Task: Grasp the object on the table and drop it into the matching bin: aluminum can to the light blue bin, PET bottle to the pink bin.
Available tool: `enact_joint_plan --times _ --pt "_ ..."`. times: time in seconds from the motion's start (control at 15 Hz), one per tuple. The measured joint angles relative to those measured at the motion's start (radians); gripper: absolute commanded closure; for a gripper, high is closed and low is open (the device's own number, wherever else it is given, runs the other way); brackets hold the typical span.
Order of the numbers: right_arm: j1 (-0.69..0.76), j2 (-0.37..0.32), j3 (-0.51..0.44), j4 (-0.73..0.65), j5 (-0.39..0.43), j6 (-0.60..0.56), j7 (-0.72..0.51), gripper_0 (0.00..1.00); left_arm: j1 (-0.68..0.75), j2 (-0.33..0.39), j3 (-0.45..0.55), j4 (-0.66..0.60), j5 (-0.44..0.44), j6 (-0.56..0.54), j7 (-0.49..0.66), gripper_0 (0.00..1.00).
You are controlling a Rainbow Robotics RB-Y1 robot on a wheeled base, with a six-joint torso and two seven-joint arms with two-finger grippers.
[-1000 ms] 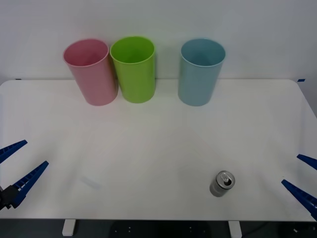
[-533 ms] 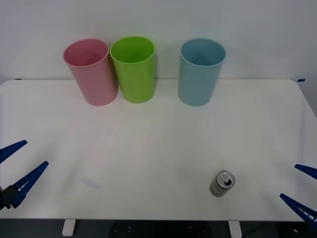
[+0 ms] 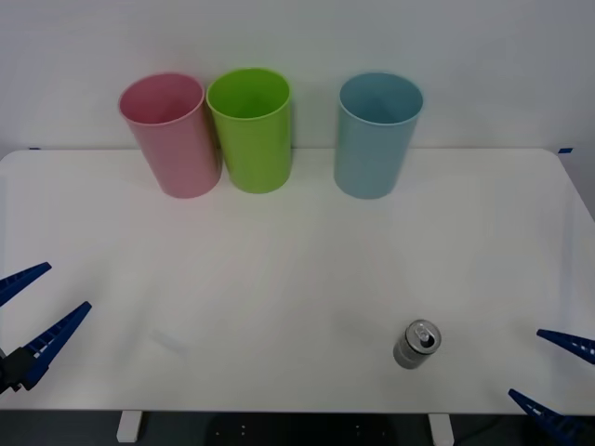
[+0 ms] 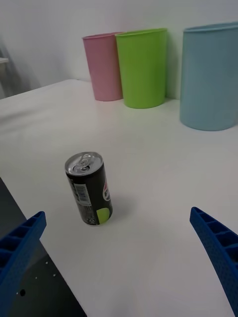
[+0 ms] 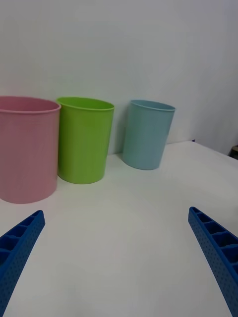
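The aluminum can (image 3: 416, 344) stands upright on the white table (image 3: 297, 260) near the front right, with its pull-tab top up and its side dark (image 4: 89, 188). My right gripper (image 3: 558, 381) is open at the table's front right corner, to the right of the can and apart from it; in the right wrist view the can stands ahead of the open right gripper (image 4: 116, 214), nearer one finger. The light blue bin (image 3: 376, 135) stands at the back, right of centre. The pink bin (image 3: 172, 135) stands at the back left. My left gripper (image 3: 37, 311) is open and empty at the front left edge.
A lime green bin (image 3: 251, 128) stands right beside the pink bin, between it and the light blue one. In the left wrist view the pink bin (image 5: 25, 148), the green bin (image 5: 83, 138) and the light blue bin (image 5: 148, 133) stand in a row before a white wall.
My right gripper has drifted toward the table's front edge and slightly left, closer to the can. The left gripper, the can and the bins have not moved.
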Motion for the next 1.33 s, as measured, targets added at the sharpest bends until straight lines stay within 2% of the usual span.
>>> enact_joint_plan --times 0.4,0.87,1.33 --pt "-0.048 0.013 0.089 0.094 0.010 0.005 0.055 0.00 0.000 0.000 0.000 0.000 0.000 0.000 0.000 0.00" --pt "-0.111 0.139 0.086 0.134 0.091 0.037 0.105 0.00 0.000 0.000 0.000 0.000 0.000 0.000 0.000 0.00" --pt "-0.131 0.182 0.172 0.134 0.100 0.136 0.156 0.00 0.000 0.000 0.000 0.000 0.000 0.000 0.000 0.00"
